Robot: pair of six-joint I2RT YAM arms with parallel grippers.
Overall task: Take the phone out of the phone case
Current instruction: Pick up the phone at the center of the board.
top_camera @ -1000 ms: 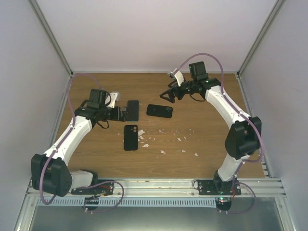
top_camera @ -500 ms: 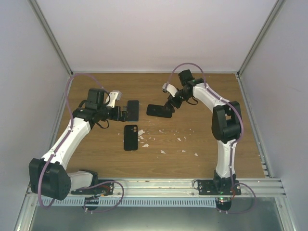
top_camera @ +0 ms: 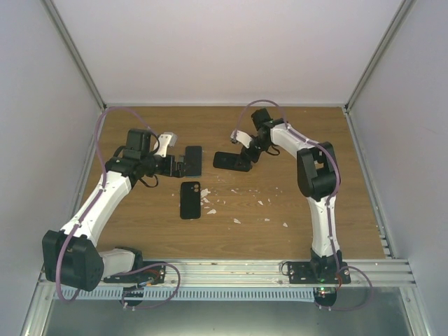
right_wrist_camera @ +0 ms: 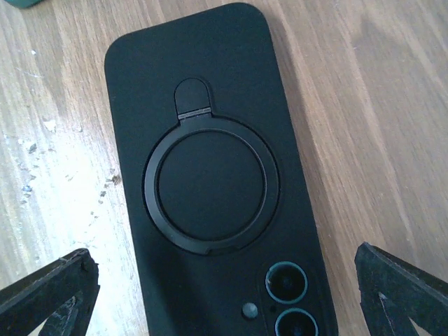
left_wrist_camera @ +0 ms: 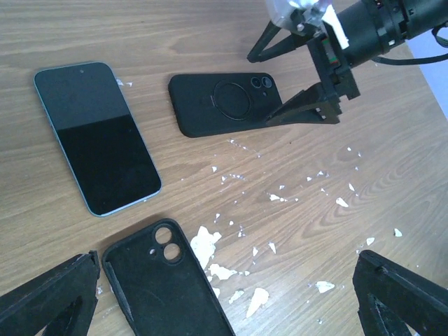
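My left gripper (left_wrist_camera: 227, 260) hung with its fingers spread wide and nothing between them, over the left part of the table (top_camera: 294, 203). Just ahead of it lay a bare handset (left_wrist_camera: 96, 136), screen up, and close under it an empty case (left_wrist_camera: 164, 283), among white flakes (left_wrist_camera: 210, 245). Neither was what I was after.

The phone case (left_wrist_camera: 217, 105) that mattered lay further right, near the middle of the table, back up, ring stand flat against it. Its long axis ran left to right across the table. The camera end pointed right, toward my other arm. Two lenses of the phone (right_wrist_camera: 285, 280) showed through the cutout, so I judged the phone was in there, though I could not see its screen side to be sure.

My right gripper (right_wrist_camera: 222, 262) was much the nearer of the two. It hung right at that camera end with its fingers fully apart and holding nothing. From its wrist view the case ran straight away from me, lengthwise down the gap, one finger to each side of the short width. I could not tell whether the fingertips touched the wood or the case edges. I judged the next move fell to the right arm, closing across the width at the camera end.
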